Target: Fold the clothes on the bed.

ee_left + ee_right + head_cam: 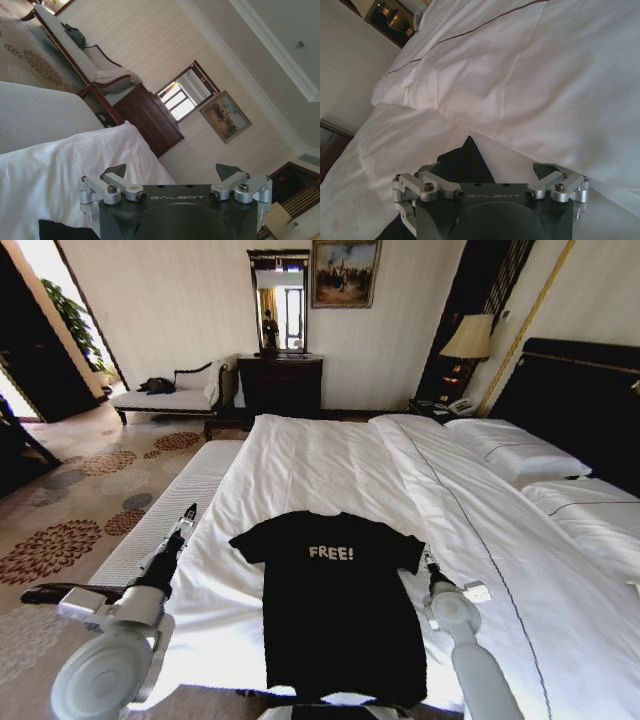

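Observation:
The clothes are one black T-shirt (340, 625) with white "FREE!" lettering, lying flat and spread out, collar away from me, on the near part of the white bed (320, 455). My left gripper (187, 514) hangs open at the bed's left edge, a short way left of the left sleeve. In the left wrist view this gripper (172, 172) holds nothing, and a dark corner of the T-shirt (55, 231) shows beside it. My right gripper (430, 565) stands open right beside the right sleeve. The right wrist view has the gripper (487, 172) just above the sleeve's black point (465, 157).
A folded white duvet (470, 510) runs along the bed to the right of the shirt, with pillows (520, 452) by the dark headboard. A striped white bench (160, 525) lies left of the bed. A chaise (170, 395), a dark dresser (280, 385) and a lamp (470, 337) line the far wall.

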You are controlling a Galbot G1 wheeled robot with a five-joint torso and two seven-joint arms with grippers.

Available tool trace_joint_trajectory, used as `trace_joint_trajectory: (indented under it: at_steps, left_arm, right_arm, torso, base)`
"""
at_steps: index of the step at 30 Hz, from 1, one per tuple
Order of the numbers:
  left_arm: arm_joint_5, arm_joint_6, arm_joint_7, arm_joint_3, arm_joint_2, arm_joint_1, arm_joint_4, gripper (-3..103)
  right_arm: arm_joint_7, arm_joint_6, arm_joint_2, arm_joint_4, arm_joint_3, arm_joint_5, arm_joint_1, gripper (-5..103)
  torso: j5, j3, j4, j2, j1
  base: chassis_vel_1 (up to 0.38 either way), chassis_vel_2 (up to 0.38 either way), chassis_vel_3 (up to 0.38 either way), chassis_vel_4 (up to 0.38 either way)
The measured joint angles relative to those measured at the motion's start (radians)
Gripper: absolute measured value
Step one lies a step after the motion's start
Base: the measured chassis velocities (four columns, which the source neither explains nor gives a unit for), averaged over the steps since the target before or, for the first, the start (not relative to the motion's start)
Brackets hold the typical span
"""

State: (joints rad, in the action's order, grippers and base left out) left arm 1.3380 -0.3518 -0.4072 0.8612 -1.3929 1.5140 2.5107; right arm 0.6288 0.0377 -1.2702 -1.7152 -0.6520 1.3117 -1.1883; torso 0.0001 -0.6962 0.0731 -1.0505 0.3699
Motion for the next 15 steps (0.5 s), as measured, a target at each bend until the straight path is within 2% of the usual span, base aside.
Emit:
trace_joint_trajectory:
  at_steps: [6,10,15]
  left_arm:
    - [0.013,-0.009,-0.009,0.004,0.014,-0.007,-0.004,100]
    - [0.023,-0.022,-0.029,0.009,0.019,-0.017,-0.006,100]
    - [0.030,-0.024,-0.038,0.011,0.025,-0.028,-0.008,100]
  right_arm:
    - [-0.014,-0.009,0.002,0.071,0.004,0.002,0.055,100]
    - [0.052,-0.009,-0.012,0.016,0.003,0.019,0.031,100]
    - [0.078,-0.007,-0.030,-0.021,0.003,0.023,-0.005,100]
  torso:
    - [0.0000,0.000,-0.0002,0.000,0.000]
    - [-0.0001,0.000,0.0001,0.000,0.000]
    - [-0.0002,0.000,0.0002,0.000,0.000]
  base:
    - [0.000,0.000,0.000,0.000]
    - [0.000,0.000,0.000,0.000]
    - [0.000,0.000,0.000,0.000]
